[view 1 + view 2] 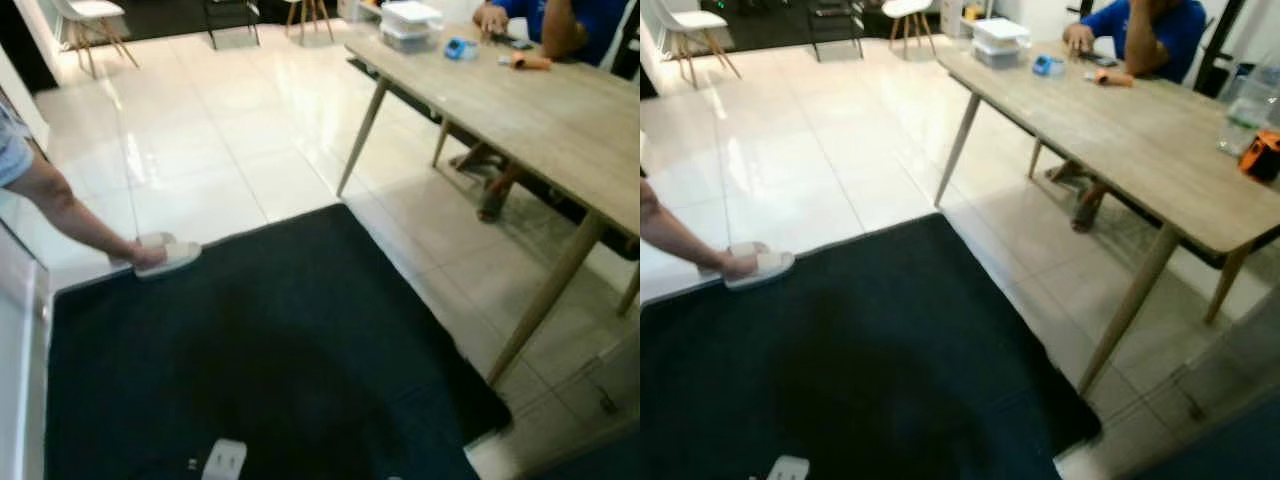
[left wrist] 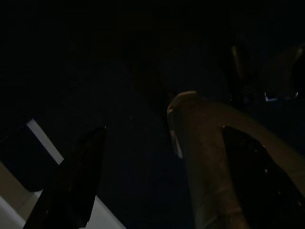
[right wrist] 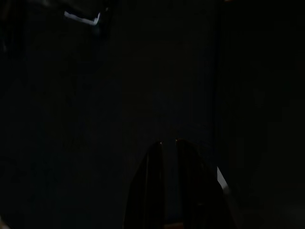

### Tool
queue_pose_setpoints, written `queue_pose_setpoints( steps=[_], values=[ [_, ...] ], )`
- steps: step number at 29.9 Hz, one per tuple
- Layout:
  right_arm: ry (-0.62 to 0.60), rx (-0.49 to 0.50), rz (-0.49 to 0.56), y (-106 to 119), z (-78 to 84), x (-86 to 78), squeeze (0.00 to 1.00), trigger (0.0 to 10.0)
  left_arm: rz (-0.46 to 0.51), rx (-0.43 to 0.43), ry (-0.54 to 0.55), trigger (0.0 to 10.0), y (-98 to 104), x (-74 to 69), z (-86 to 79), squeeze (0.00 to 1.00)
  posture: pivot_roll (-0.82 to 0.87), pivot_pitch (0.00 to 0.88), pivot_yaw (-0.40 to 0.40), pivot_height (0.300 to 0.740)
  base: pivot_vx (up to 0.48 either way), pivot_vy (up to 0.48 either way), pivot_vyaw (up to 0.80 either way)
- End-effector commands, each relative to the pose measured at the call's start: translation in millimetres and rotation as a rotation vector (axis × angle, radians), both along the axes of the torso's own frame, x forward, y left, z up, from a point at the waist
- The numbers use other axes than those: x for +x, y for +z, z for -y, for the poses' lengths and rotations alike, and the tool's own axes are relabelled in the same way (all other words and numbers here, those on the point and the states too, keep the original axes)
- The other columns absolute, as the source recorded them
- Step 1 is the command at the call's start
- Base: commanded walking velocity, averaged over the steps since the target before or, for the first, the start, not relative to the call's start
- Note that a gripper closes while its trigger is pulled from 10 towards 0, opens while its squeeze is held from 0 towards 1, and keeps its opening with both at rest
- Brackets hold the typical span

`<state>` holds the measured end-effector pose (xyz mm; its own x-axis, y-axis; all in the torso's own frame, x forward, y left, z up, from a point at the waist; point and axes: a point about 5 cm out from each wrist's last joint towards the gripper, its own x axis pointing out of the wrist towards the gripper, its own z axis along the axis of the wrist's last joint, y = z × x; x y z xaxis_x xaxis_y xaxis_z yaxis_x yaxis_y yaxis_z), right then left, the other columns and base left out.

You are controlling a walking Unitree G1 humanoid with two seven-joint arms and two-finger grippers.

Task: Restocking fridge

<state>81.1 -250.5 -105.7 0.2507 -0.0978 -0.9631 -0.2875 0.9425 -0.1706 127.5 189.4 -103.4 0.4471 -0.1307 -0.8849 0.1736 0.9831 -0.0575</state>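
On the dark rug (image 1: pixel 270 340) I'm facing a wooden table (image 1: pixel 560 120). Left end effector (image 2: pixel 162 191) spread wide and empty — right end effector (image 3: pixel 169 186) nearly closed, empty.

Nothing is held between the left gripper's (image 2: pixel 164 130) spread jaws.

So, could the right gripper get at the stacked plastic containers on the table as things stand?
Probably not. The stacked plastic containers sit at the far end of the wooden table, across the dark rug and tiled floor. The right gripper hangs low in shadow; the robot would likely need to walk closer first.
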Motion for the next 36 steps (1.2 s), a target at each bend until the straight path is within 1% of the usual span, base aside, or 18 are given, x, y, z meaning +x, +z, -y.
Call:
queue_pose_setpoints(
  steps=[1, 15, 25, 32, 36],
  values=[
    [-0.001, 0.005, 0.009, 0.0, -1.9, 2.5, 0.00, 10.0, -0.072, -0.004, -0.009, 10.0, -6.2, -18.8, 1.5, 0.00, -0.07, 0.104, -0.011, 0.740, 0.319, 0.000, 0.00],
    [-0.010, 0.004, 0.015, 0.0, -2.8, 3.7, 0.00, 10.0, -0.071, -0.010, -0.012, 10.0, -6.1, -18.4, 1.9, 0.00, -0.08, 0.104, -0.011, 0.740, 0.319, 0.000, 0.00],
    [-0.001, 0.007, 0.000, -0.8, -4.4, 2.3, 0.00, 10.0, -0.071, -0.012, -0.014, 10.0, -6.2, -18.8, 2.4, 0.00, -0.07, 0.104, -0.011, 0.740, 0.327, 0.000, 0.00],
    [-0.007, 0.011, -0.005, -1.2, -5.0, 1.3, 0.00, 10.0, -0.072, -0.013, -0.015, 10.0, -6.3, -19.0, 2.5, 0.00, -0.07, 0.104, -0.011, 0.740, 0.334, 0.000, -0.78],
    [-0.007, 0.009, 0.001, -1.1, -5.2, 1.9, 0.00, 10.0, -0.072, -0.014, -0.015, 10.0, -6.3, -19.1, 2.5, 0.00, -0.07, 0.104, -0.010, 0.740, 0.333, 0.000, 0.00]
  ],
)
